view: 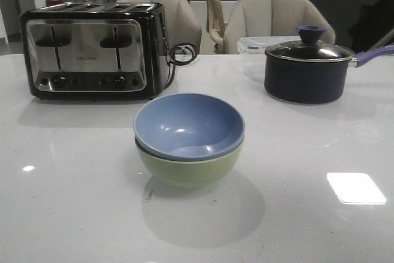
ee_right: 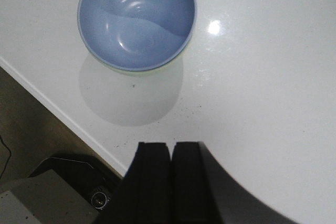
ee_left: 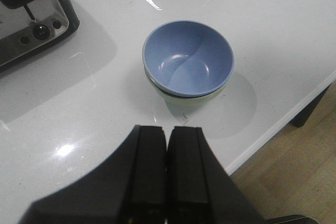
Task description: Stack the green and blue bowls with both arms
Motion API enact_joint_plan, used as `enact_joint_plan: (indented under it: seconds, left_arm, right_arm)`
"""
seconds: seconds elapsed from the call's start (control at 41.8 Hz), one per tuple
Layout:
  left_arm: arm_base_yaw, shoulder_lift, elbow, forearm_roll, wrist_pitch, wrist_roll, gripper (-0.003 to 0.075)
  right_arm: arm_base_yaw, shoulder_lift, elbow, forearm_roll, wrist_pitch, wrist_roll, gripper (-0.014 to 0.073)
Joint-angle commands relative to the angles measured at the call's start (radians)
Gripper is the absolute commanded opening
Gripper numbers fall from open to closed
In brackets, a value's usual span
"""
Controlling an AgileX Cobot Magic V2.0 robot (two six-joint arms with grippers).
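Observation:
The blue bowl (view: 188, 126) sits nested inside the green bowl (view: 191, 167) near the middle of the white table (view: 74, 201). Both wrist views look down on the stack: the blue bowl (ee_left: 188, 57) over a sliver of the green bowl (ee_left: 181, 103), and the blue bowl (ee_right: 137, 18) with a thin green rim (ee_right: 157, 68) under it. My left gripper (ee_left: 167, 128) is shut and empty, held above the table short of the stack. My right gripper (ee_right: 170, 144) is shut and empty too, near the table's edge. Only my right arm shows in the front view.
A chrome toaster (view: 95, 49) stands at the back left. A dark lidded saucepan (view: 308, 69) with a purple handle is at the back right. Chairs (view: 277, 20) line the far side. The table's near edge (ee_right: 63, 116) drops to a wooden floor.

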Motion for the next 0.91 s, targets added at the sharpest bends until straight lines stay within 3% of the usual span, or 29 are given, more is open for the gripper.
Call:
enact_joint_plan:
  seconds: [0.0, 0.167, 0.43, 0.598, 0.669, 0.765, 0.884]
  left_arm:
    - [-0.007, -0.003, -0.030, 0.006, -0.087, -0.002, 0.0098]
    - [0.067, -0.111, 0.012, 0.113, -0.100, 0.005, 0.0098]
    - [0.371, -0.425, 0.320, 0.126, -0.405, 0.005, 0.0098]
    - [0.467, -0.592, 0.501, 0.119, -0.525, 0.000, 0.0098]
    - [0.475, -0.638, 0.559, 0.138, -0.557, -0.073, 0.0099]
    - [0.477, -0.675, 0.617, 0.249, -0.560, -0.286, 0.0099]
    - [0.488, -0.694, 0.664, 0.276, -0.607, -0.314, 0.0099]
  right_arm:
    - [0.003, -0.018, -0.026, 0.013, -0.052, -0.003, 0.0036]
    - [0.002, -0.018, -0.026, 0.013, -0.051, -0.003, 0.0036]
    - [0.002, -0.018, -0.026, 0.013, -0.051, -0.003, 0.0036]
    - [0.002, -0.018, -0.026, 0.013, -0.051, -0.003, 0.0036]
    - [0.002, -0.018, -0.026, 0.013, -0.051, -0.003, 0.0036]
    - [0.002, -0.018, -0.026, 0.013, -0.051, -0.003, 0.0036]
    - [0.002, -0.018, -0.026, 0.013, -0.051, -0.003, 0.0036]
